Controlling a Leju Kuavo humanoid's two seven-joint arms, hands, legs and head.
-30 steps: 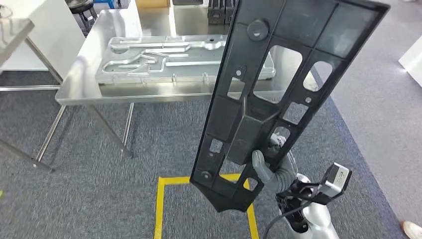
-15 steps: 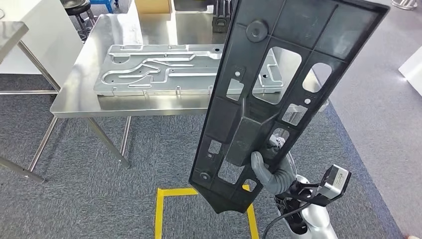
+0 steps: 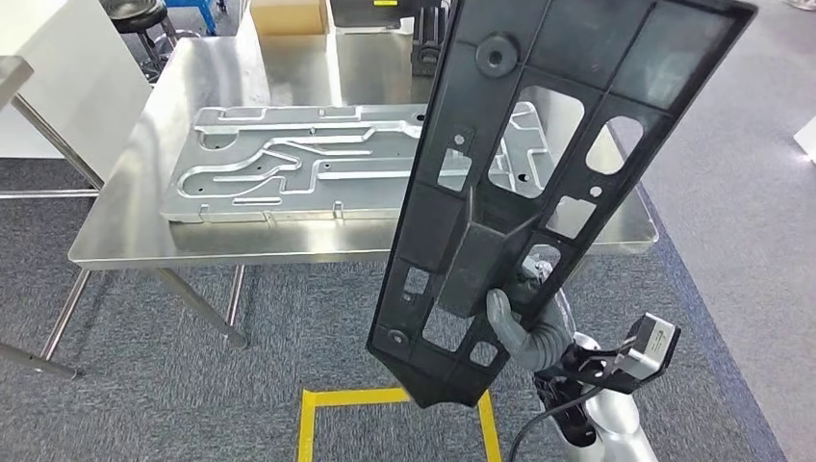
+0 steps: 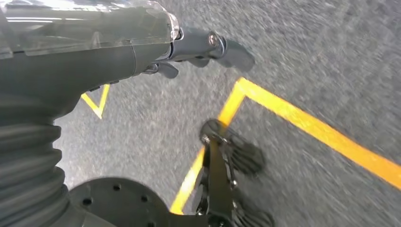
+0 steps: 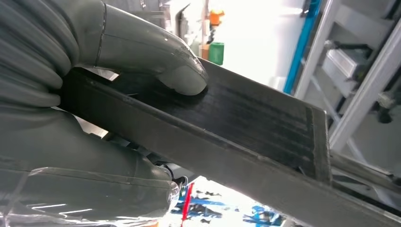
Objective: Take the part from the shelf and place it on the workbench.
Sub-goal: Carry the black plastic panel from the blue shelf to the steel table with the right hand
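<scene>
My right hand [image 3: 524,329] grips a long black plastic part [image 3: 539,144] near its lower end and holds it upright and tilted, in front of the steel workbench [image 3: 125,233]. The part has several cut-outs and hides the bench's right side. In the right wrist view the thumb [image 5: 161,61] presses on the part's ribbed black face [image 5: 250,127]. A flat grey metal plate with grooves [image 3: 289,164] lies on the bench. My left hand [image 4: 142,52] hangs over grey carpet, its dark fingers [image 4: 222,47] stretched out with nothing in them.
A yellow tape square [image 3: 308,423] marks the carpet just before me. Behind the bench stands a cardboard box [image 3: 284,14], and black parts [image 3: 428,38] stand on the bench's back edge. A white cabinet [image 3: 67,67] and a stool [image 3: 144,19] stand at the far left.
The whole picture has shifted: the camera has come nearer the workbench, which now sits lower and larger. The black part stays in my right hand as before.
</scene>
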